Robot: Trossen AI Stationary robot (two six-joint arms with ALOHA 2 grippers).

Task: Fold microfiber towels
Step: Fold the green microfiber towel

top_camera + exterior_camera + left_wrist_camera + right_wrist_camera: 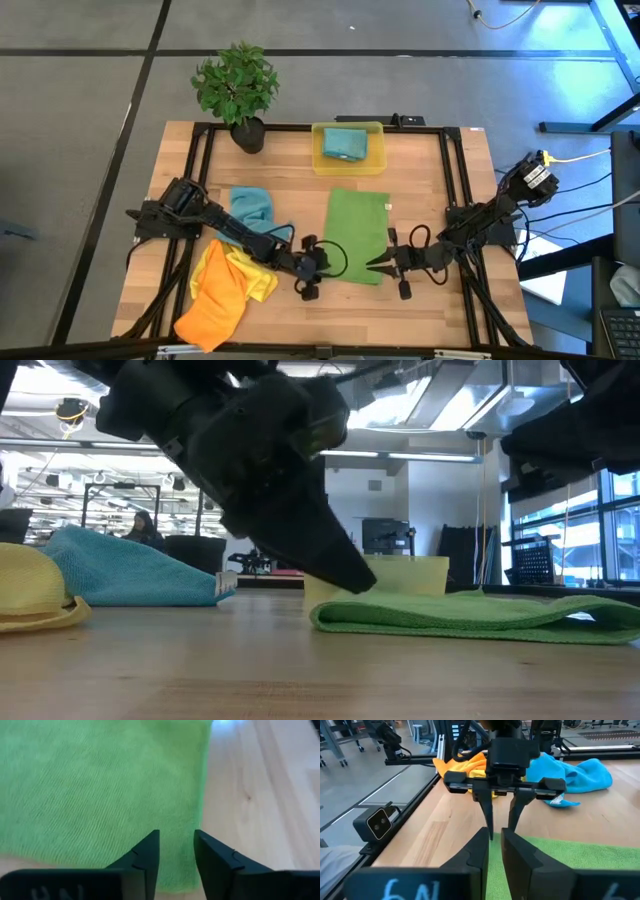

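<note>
**Green towel half folded, both grippers at its near edge**

Wooden tabletop is stretching under me, with a potted plant (236, 88) at the back corner and a translucent yellow bin (348, 147) at the far edge, already holding a folded teal towel (343, 143).

I am working on the green towel (357, 235), which is lying flat as a folded rectangle in the middle of the table, its doubled edge showing in the low view. My left gripper (318, 262) is sitting at the towel's near left corner with its fingers parted a little and nothing pinched between them. My right gripper (383, 265) is hovering at the near edge opposite it, fingers almost together; I cannot see any cloth caught in them.

Waiting to my left are a crumpled teal-blue towel (252, 206), a yellow towel (248, 272) and an orange towel (213, 307).

I judge the risk to be in the next fold: my left fingertips are standing right over the corner, so lifting away carelessly could be snagging the pile and peeling the top layer back. The two grippers are also facing each other closely, so a hasty move could be bumping them together or skewing the edges.
</note>
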